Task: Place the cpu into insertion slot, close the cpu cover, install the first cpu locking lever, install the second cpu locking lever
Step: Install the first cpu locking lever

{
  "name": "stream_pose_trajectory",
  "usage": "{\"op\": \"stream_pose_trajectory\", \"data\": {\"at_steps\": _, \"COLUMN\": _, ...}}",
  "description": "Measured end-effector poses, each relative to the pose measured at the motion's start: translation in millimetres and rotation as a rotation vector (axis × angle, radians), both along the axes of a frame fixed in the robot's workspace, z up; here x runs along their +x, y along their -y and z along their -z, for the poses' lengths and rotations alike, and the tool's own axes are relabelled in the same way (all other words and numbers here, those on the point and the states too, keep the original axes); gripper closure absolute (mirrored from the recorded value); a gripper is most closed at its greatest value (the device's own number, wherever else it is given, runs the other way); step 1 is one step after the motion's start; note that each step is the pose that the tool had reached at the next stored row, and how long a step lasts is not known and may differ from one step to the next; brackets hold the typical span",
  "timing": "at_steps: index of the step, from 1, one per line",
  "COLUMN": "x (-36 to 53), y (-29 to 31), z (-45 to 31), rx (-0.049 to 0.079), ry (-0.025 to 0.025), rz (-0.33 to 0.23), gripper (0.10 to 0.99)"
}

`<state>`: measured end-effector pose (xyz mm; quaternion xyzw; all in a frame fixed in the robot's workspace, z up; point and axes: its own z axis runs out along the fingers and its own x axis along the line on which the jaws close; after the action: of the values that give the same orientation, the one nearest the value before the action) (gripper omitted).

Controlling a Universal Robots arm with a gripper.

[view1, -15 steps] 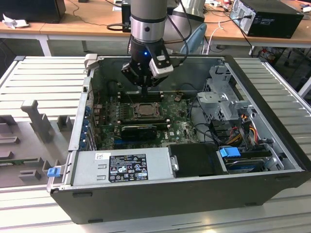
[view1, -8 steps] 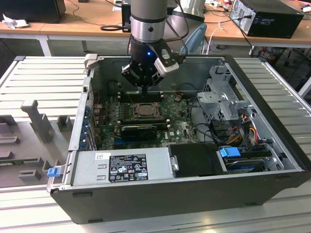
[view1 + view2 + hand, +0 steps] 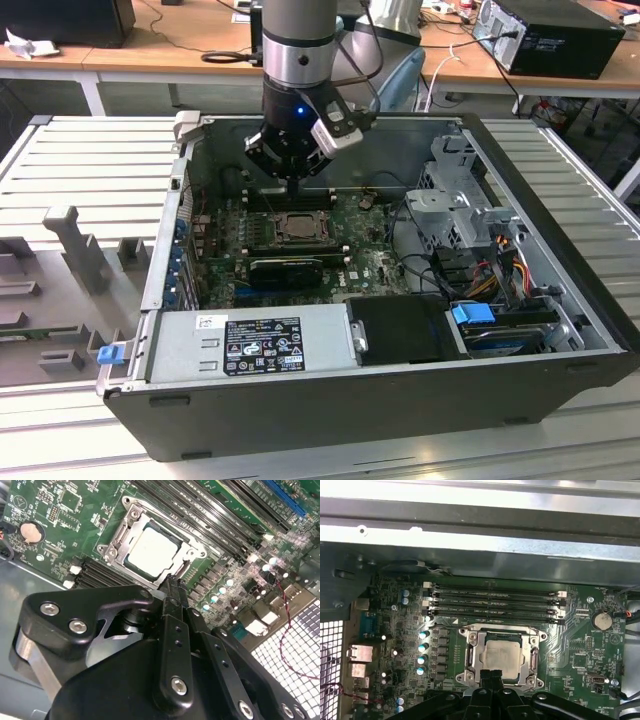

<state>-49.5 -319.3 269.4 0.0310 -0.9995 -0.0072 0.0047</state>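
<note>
1. Hovering directly over one edge of the insertion slot (image 3: 501, 630): gripper (image 3: 171, 580), pointed straight down, fingers pressed together with nothing visibly pinched between them.
2. Contact between gripper tip and socket rim: not determinable from either wrist view.
3. Seated flat in the insertion slot: cpu (image 3: 501, 656), pale metal top facing up, just beside the gripper tip.
4. Lying flat around the cpu: cpu cover (image 3: 470, 656), with the chip's top exposed through its square window.
5. Surrounding the slot: green motherboard (image 3: 580, 650), with long black memory slots (image 3: 495, 602) running parallel along both sides of the socket and a coin cell battery (image 3: 603, 620) farther off.
6. Enclosing the board: open computer case (image 3: 400, 400), lying on its side on a ribbed metal table (image 3: 90, 160).
7. Mounted inside the case, along its wall nearest the exterior view: grey power supply (image 3: 250, 345), well apart from the gripper.
</note>
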Motion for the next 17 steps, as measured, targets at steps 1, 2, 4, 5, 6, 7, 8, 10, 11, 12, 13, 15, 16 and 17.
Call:
{"op": "stream_pose_trajectory", "data": {"at_steps": 1, "x": -0.8, "y": 0.0, "z": 0.0, "rx": 0.000, "ry": 0.0000, "rz": 0.000, "gripper": 0.980}}
{"op": "stream_pose_trajectory", "data": {"at_steps": 2, "x": -1.4, "y": 0.0, "z": 0.0, "rx": 0.000, "ry": 0.0000, "rz": 0.000, "gripper": 0.980}}
{"op": "stream_pose_trajectory", "data": {"at_steps": 4, "x": -2.4, "y": 0.0, "z": 0.0, "rx": 0.000, "ry": 0.0000, "rz": 0.000, "gripper": 0.980}}
{"op": "stream_pose_trajectory", "data": {"at_steps": 5, "x": -3.0, "y": 0.0, "z": 0.0, "rx": 0.000, "ry": 0.0000, "rz": 0.000, "gripper": 0.980}}
{"op": "stream_pose_trajectory", "data": {"at_steps": 6, "x": -3.4, "y": 0.0, "z": 0.0, "rx": 0.000, "ry": 0.0000, "rz": 0.000, "gripper": 0.980}}
{"op": "stream_pose_trajectory", "data": {"at_steps": 7, "x": -4.1, "y": 0.0, "z": 0.0, "rx": 0.000, "ry": 0.0000, "rz": 0.000, "gripper": 0.980}}
{"op": "stream_pose_trajectory", "data": {"at_steps": 8, "x": -4.6, "y": 0.0, "z": 0.0, "rx": 0.000, "ry": 0.0000, "rz": -0.001, "gripper": 0.980}}
{"op": "stream_pose_trajectory", "data": {"at_steps": 10, "x": -5.5, "y": 0.0, "z": 0.0, "rx": 0.000, "ry": 0.0000, "rz": -0.001, "gripper": 0.980}}
{"op": "stream_pose_trajectory", "data": {"at_steps": 11, "x": -5.8, "y": 0.0, "z": 0.0, "rx": 0.000, "ry": 0.0000, "rz": -0.001, "gripper": 0.980}}
{"op": "stream_pose_trajectory", "data": {"at_steps": 12, "x": -6.2, "y": 0.0, "z": 0.0, "rx": 0.000, "ry": 0.0000, "rz": -0.001, "gripper": 0.980}}
{"op": "stream_pose_trajectory", "data": {"at_steps": 13, "x": -6.6, "y": 0.0, "z": 0.0, "rx": 0.000, "ry": 0.0000, "rz": -0.001, "gripper": 0.980}}
{"op": "stream_pose_trajectory", "data": {"at_steps": 15, "x": -7.4, "y": 0.0, "z": 0.0, "rx": 0.000, "ry": 0.0000, "rz": -0.002, "gripper": 0.980}}
{"op": "stream_pose_trajectory", "data": {"at_steps": 16, "x": -7.8, "y": 0.0, "z": 0.0, "rx": 0.000, "ry": 0.0000, "rz": -0.002, "gripper": 0.980}}
{"op": "stream_pose_trajectory", "data": {"at_steps": 17, "x": -8.5, "y": 0.0, "z": 0.0, "rx": 0.000, "ry": 0.0000, "rz": -0.002, "gripper": 0.980}}
